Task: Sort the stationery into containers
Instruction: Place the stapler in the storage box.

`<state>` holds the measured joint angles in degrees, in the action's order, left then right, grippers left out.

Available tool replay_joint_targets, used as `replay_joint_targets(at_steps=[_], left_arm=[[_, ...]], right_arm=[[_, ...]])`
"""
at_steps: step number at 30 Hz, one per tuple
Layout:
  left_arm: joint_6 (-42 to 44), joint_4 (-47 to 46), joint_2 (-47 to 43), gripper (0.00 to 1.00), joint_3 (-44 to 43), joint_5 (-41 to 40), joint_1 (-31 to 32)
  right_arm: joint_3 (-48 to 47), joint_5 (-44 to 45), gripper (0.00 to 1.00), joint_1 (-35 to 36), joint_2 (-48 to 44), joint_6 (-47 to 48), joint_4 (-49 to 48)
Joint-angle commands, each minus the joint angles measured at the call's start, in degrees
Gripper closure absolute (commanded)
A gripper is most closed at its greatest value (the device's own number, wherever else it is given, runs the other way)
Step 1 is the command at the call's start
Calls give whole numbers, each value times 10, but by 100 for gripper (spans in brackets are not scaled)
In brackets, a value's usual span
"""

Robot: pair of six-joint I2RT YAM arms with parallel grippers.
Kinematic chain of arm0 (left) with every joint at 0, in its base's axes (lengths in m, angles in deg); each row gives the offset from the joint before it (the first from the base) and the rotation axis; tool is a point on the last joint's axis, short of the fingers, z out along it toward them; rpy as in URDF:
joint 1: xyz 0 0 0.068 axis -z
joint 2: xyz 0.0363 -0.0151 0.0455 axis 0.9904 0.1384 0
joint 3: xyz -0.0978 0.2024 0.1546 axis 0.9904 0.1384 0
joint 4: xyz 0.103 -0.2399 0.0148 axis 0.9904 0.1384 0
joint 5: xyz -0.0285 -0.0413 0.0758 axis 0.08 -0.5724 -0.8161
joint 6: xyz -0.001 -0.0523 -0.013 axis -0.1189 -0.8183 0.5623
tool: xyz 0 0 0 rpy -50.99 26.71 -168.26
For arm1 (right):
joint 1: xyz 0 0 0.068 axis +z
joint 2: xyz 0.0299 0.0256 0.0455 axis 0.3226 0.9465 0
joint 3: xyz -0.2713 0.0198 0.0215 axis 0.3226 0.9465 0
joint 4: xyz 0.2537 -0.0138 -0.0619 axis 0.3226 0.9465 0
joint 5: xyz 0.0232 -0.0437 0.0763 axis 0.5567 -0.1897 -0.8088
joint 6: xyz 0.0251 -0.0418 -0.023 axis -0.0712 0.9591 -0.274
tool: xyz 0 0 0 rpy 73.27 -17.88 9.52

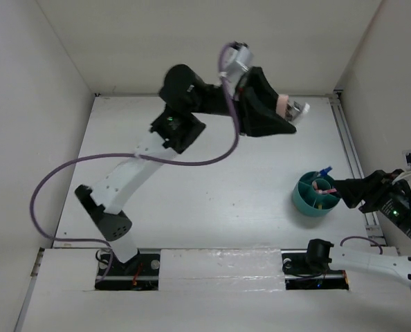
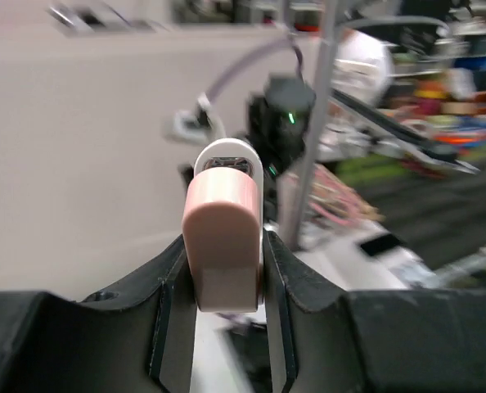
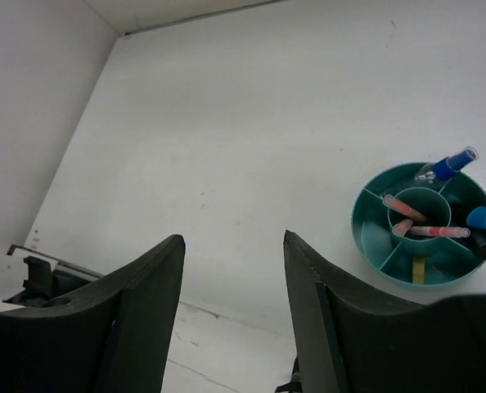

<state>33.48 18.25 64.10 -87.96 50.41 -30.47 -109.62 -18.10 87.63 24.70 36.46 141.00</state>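
Observation:
My left gripper [image 1: 289, 111] is raised over the far side of the table, shut on a pinkish pencil sharpener [image 1: 283, 105] with a clear and white end. In the left wrist view the sharpener [image 2: 222, 237] stands upright between both fingers. The round teal cup [image 1: 302, 204] sits at the right. My right gripper [image 1: 345, 189] hovers just beside its right rim, open with nothing in it [image 3: 233, 237]. Inside the cup [image 3: 362, 233] I see a clear bottle with a blue cap [image 3: 449, 164], orange-pink pencils [image 3: 415, 221] in the centre well, a blue highlighter [image 3: 484, 218] and a tan eraser [image 3: 420, 268].
White walls enclose the table on the left, back and right. A metal rail [image 1: 347, 138] runs along the right edge. The left arm's purple cable [image 1: 60, 173] loops over the table's left side. Both arm bases sit at the near edge.

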Motion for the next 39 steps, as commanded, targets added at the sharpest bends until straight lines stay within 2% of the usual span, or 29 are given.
replay_joint_targets(at_steps=[1, 2, 4, 5, 8, 12, 15, 16, 20, 26, 29, 31, 32, 35, 37, 39], left_arm=[[191, 238, -35, 100, -67, -126, -42], [182, 260, -8, 100, -86, -162, -67], [214, 332, 14, 100, -111, -230, -67], [230, 347, 21, 100, -111, -302, -67], [282, 411, 62, 100, -101, -335, -67], [345, 516, 93, 100, -100, -494, -53], [373, 537, 82, 100, -66, -566, -20], [383, 542, 82, 100, -60, -651, 8], [418, 562, 89, 100, -46, -815, 76], [458, 579, 100, 100, -14, -952, 145], [497, 562, 85, 100, 37, -979, 171], [528, 537, 54, 100, 105, -987, 188], [565, 502, 40, 100, 128, -987, 194], [603, 455, -11, 100, 194, -934, 204], [608, 462, -24, 100, 194, -841, 204], [596, 489, -19, 100, 165, -807, 204]], right_arm=[[-17, 12, 43, 4, 12, 27, -32], [-17, 12, 43, 4, 12, 27, -39], [-17, 17, 43, 4, 12, 33, -45], [-17, 17, 43, 4, 12, 33, -52], [-17, 17, 43, 4, 18, 38, -52], [-31, 17, 43, 4, 18, 38, -46], [-37, 23, 43, 4, 18, 38, -41], [-37, 24, 43, 4, 18, 38, -41], [-55, 35, 43, 4, 12, 38, -35], [-72, 40, 43, 4, 7, 38, -18], [-100, 53, 43, 4, 23, 38, 7], [-117, 67, 43, 4, 31, 38, 17], [-132, 67, 43, 4, 37, 38, 17], [-149, 75, 43, 4, 37, 50, 17], [-149, 75, 43, 4, 37, 56, 17], [-144, 75, 43, 4, 37, 56, 11]])
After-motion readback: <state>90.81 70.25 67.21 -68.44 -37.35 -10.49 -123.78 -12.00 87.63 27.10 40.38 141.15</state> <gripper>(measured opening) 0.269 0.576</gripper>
